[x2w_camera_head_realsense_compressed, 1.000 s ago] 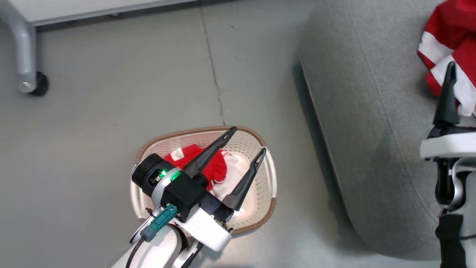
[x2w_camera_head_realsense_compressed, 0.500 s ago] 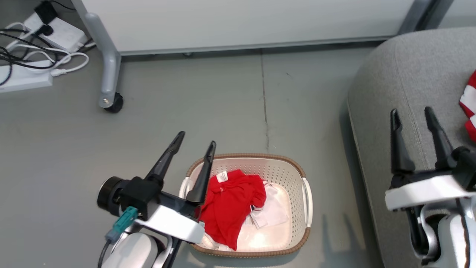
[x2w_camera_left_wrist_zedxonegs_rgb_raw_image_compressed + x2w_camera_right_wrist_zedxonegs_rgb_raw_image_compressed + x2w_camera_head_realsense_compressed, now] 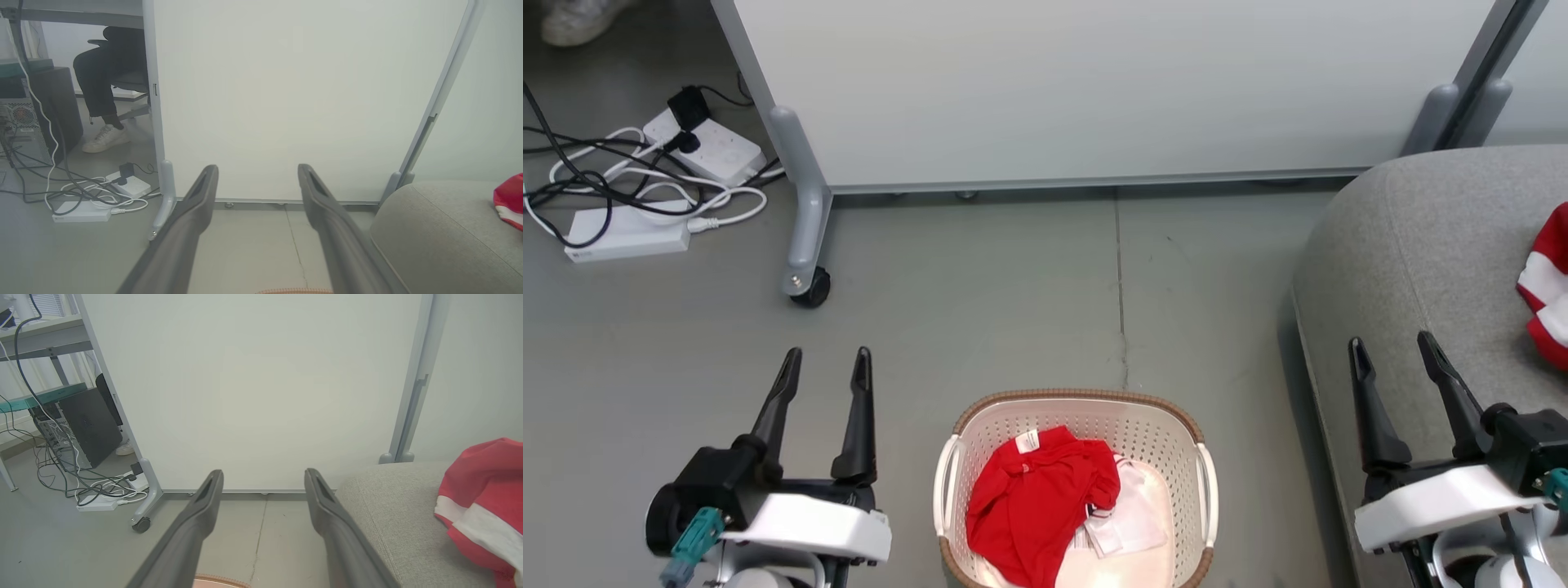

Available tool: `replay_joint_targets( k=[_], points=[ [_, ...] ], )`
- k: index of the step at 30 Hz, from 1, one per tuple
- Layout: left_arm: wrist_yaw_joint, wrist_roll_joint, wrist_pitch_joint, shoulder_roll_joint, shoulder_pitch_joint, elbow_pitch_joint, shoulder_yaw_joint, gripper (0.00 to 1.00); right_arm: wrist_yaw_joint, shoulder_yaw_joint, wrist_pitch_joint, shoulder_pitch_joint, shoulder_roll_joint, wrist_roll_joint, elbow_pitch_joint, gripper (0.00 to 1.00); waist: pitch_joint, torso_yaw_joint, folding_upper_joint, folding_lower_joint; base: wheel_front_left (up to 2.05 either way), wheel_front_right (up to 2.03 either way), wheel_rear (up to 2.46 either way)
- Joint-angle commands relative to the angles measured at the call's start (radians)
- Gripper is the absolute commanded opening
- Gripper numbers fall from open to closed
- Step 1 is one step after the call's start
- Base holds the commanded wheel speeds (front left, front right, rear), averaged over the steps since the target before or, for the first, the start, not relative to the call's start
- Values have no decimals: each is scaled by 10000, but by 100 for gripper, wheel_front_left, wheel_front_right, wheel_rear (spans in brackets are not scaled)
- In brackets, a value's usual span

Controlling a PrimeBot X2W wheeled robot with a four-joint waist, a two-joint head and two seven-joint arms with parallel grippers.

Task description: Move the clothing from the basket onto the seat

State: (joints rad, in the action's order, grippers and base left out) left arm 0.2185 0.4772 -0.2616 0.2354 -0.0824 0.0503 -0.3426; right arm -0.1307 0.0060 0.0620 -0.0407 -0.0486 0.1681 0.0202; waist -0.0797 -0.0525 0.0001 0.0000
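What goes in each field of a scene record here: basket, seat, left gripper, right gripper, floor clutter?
basket: white basket on the floor, a red garment bunched inside
seat: grey seat at right, a red-and-white striped garment lying on it
left gripper: left gripper open, empty, over the floor beside the basket
right gripper: right gripper open, empty, over the seat's edge
floor clutter: power strips at far left

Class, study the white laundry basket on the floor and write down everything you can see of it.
The basket is rounded-rectangular white plastic with perforated walls, a brown woven-look rim and a white handle on each side. It stands upright on the floor, left of the grey seat and apart from it. Red clothing with white parts lies crumpled inside. Its near end is cut off by the head view's edge.
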Motion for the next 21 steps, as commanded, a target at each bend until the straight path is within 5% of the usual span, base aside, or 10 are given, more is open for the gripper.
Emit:
replay_joint_targets(
  k=[1, 21],
  points=[
    [49, -43, -46, 22, 151, -54, 101, 100, -2, -65, -35, 147, -47, 16, 19, 100, 143, 8, -1, 0, 0, 0, 0],
    [-44, -172, -51, 243, 1602, -192, 537, 100, -2, -603, -383, 1519, -46, 102, 414, 100, 1072, 88, -1, 0, 0, 0, 0]
  ],
)
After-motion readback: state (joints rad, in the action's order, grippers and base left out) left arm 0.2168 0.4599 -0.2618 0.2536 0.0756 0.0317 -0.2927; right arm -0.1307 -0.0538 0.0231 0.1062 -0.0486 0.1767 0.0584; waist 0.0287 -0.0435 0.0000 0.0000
